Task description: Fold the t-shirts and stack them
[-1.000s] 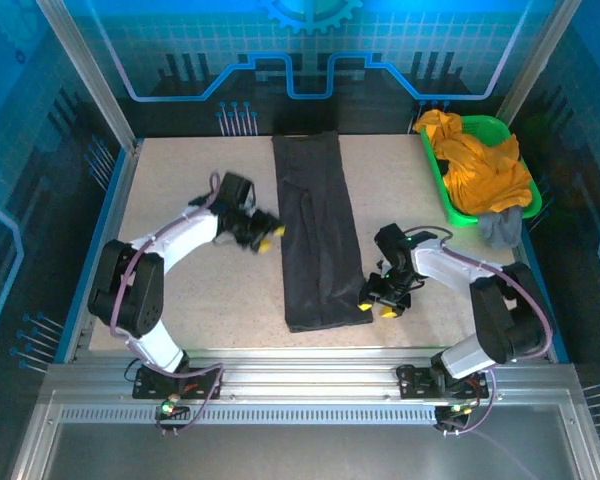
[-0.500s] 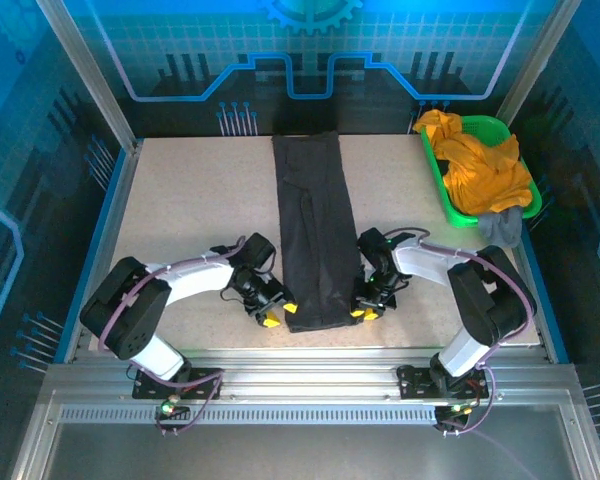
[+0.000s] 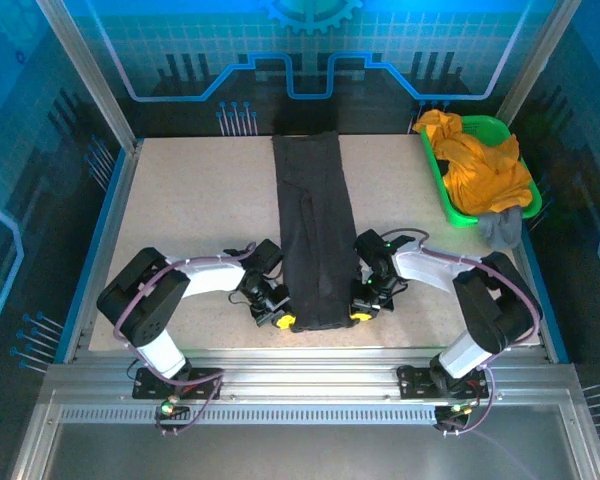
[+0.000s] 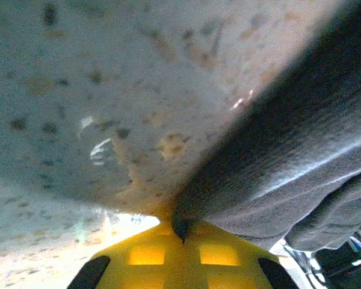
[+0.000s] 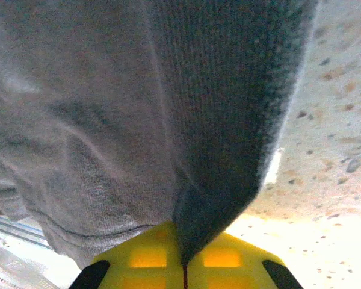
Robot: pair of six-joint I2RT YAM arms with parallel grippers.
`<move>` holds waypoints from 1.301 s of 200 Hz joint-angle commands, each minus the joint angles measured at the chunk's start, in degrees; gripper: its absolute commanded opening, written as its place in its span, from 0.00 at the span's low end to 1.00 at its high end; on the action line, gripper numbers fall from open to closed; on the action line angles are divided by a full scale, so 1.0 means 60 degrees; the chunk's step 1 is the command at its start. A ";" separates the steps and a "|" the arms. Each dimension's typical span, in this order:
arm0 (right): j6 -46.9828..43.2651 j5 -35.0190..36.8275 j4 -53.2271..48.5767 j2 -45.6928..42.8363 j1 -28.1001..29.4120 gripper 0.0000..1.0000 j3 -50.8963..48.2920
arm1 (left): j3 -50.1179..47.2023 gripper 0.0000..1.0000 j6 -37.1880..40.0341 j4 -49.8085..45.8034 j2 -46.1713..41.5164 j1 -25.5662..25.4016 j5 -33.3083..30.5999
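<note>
The tabletop [image 3: 190, 210] was a pale beige board flecked with brown and dark specks, bordered on its left by a blue edge strip [image 3: 98, 250]. Slanting aluminium posts rose at the far left corner [image 3: 85, 70] and the far right corner [image 3: 540, 60]. Behind them stood a teal-blue back wall [image 3: 180, 60] with a fine grid pattern, a bright blue circuit-like line [image 3: 300, 75] and a gear emblem [image 3: 310, 12] at its top. Dark blue panels closed the left side [image 3: 20, 200] and the right side [image 3: 590, 200]. Ribbed aluminium rails [image 3: 300, 385] ran along the near edge, with a flat grey sheet [image 3: 300, 450] in front. Light glared white off the board close to the left wrist camera [image 4: 126, 223].
</note>
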 commanded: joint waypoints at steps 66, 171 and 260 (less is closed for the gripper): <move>0.0405 -0.0164 -0.1596 -0.1552 0.0940 0.00 -0.0113 | -0.0934 0.00 0.0103 -0.0694 -0.2338 -0.0494 0.0013; 0.0545 0.0273 -0.1849 -0.0371 -0.1066 0.00 0.3823 | 0.0859 0.00 -0.1227 0.1252 -0.3267 0.1777 -0.1588; 0.0120 0.0495 -0.1300 0.3258 -0.2386 0.00 0.7958 | 0.4441 0.00 -0.0252 0.2271 0.0508 0.3384 -0.1267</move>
